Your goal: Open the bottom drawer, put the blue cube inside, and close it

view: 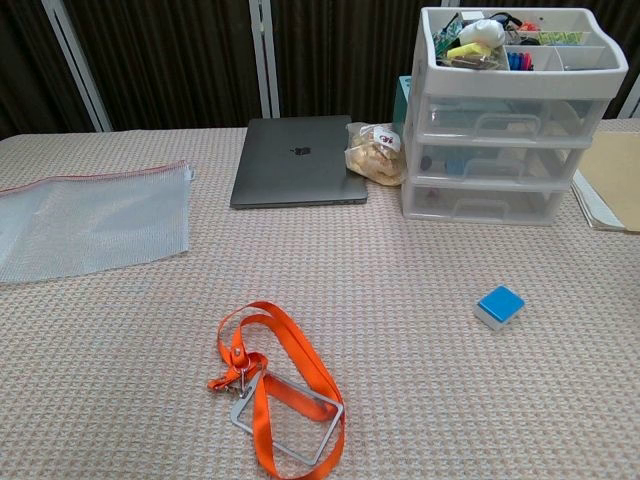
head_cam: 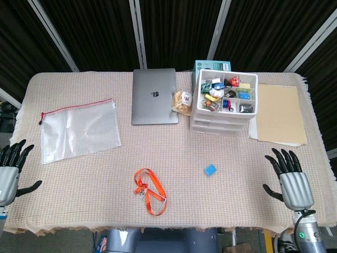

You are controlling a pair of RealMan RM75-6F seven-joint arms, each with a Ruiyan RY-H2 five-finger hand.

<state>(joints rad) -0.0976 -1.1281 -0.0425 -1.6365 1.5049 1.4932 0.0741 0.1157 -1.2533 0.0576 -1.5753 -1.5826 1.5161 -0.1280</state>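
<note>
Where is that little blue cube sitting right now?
The blue cube lies on the table, right of centre in the head view, in front of the drawer unit and right of the orange lanyard.

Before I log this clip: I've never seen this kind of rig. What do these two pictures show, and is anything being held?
Two cameras on one robot. The head view looks down at the table; the chest view looks across it. The black-and-silver shapes at the lower corners are its left hand and right hand, both empty with fingers spread. On the cloth lie a blue cube, an orange lanyard, a closed laptop, a clear zip pouch, a snack bag and a white drawer unit with all drawers closed. Nothing is held.
</note>
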